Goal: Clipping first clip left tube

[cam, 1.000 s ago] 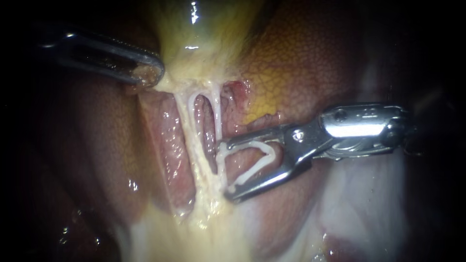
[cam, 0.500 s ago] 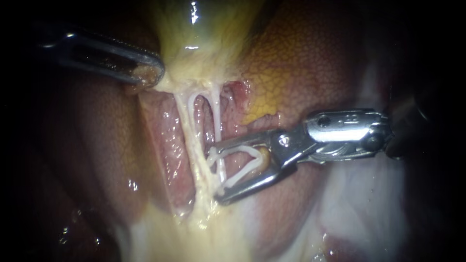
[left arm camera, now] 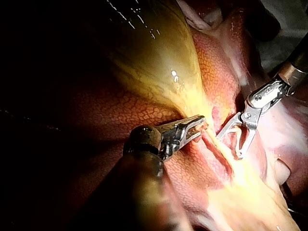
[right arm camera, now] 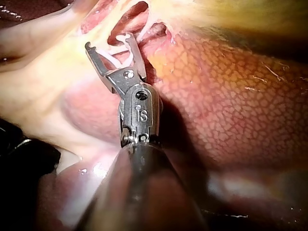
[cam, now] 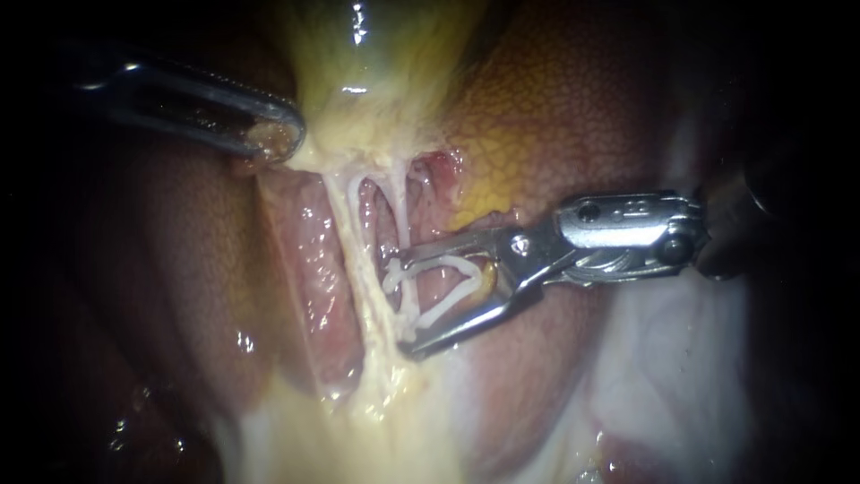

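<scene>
Two pale tubes run down from the gallbladder point(cam: 376, 54): the left tube point(cam: 349, 229) and the thinner right tube point(cam: 401, 211). My left instrument point(cam: 269, 134) is shut on yellowish tissue at the gallbladder's lower end, also seen in the left wrist view point(left arm camera: 195, 127). My right instrument point(cam: 401, 305) comes in from the right, its jaws wide apart with a white clip point(cam: 445, 307) seated between them. The clip's open mouth straddles the right tube, and its tips reach the left tube's edge. The right wrist view shows the same jaws point(right arm camera: 109, 42) and clip point(right arm camera: 114, 60).
Mottled orange-red liver point(cam: 555, 116) lies behind and to the right of the tubes. Pink tissue point(cam: 309, 269) sits left of the tubes. Pale yellow fatty tissue point(cam: 376, 421) spreads below them.
My right instrument has moved left with the clip, from beside the right tube to astride it. The left instrument and the tissue it holds have stayed put.
</scene>
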Tool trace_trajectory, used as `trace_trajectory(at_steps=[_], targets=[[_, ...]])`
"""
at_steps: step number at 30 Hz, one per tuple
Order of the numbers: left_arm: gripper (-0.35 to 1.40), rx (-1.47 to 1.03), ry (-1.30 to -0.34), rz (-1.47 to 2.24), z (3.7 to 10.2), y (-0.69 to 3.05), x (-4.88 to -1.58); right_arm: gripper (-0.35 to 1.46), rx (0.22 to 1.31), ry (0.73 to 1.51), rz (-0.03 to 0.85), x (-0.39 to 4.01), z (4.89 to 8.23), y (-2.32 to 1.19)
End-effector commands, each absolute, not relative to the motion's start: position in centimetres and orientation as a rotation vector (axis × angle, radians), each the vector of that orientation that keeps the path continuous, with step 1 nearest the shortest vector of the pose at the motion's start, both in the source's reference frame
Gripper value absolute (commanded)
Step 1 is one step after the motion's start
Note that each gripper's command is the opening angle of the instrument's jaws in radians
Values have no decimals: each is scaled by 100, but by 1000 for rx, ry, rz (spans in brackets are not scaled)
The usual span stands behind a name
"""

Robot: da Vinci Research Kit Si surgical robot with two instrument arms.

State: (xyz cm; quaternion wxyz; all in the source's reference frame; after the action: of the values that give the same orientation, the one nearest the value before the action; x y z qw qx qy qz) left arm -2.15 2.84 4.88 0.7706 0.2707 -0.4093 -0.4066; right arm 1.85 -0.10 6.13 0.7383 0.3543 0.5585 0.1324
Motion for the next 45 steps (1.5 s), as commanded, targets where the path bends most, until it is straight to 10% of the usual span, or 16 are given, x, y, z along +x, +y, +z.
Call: trace_trajectory(at_steps=[1,25,45], targets=[[-35,587,-887,-882,488,284,-215,59,779,1226,289,185,614,-9],[-35,586,-887,-882,489,283,-215,55,965,1403,146,227,593,-23],[-35,586,-888,-882,489,283,-215,32,1052,1408,92,230,568,-45]])
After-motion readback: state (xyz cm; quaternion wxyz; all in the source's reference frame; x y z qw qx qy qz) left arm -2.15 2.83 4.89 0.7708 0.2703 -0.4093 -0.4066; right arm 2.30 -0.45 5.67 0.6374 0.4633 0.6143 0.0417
